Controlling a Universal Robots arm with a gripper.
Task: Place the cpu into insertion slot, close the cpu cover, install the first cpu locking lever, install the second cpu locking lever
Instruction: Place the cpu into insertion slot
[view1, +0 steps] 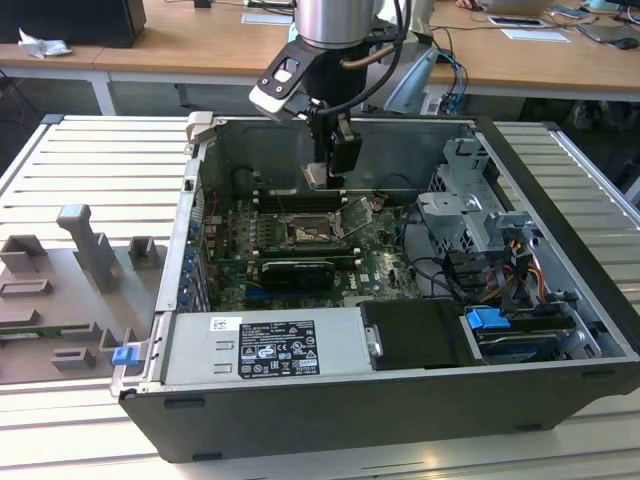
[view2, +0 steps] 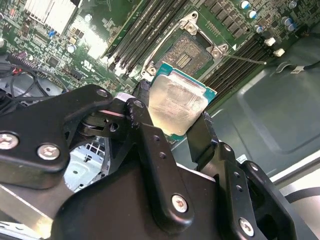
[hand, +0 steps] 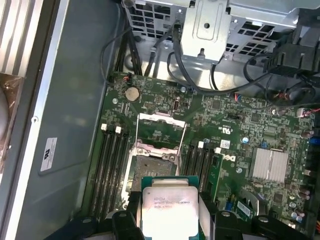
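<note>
Cpu (view2: 177, 102) is clamped, we observe, between the fingers of the gripper (view2: 172, 111), above the uncovered insertion slot (view1: 305, 236) at its 12 o'clock in the exterior view, with the cpu cover (view1: 357, 212) raised.

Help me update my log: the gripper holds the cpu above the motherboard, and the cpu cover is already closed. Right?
No. The gripper does hold the cpu above the motherboard, but the cpu cover is swung open, leaving the insertion slot bare; the first wrist view shows it.
</note>
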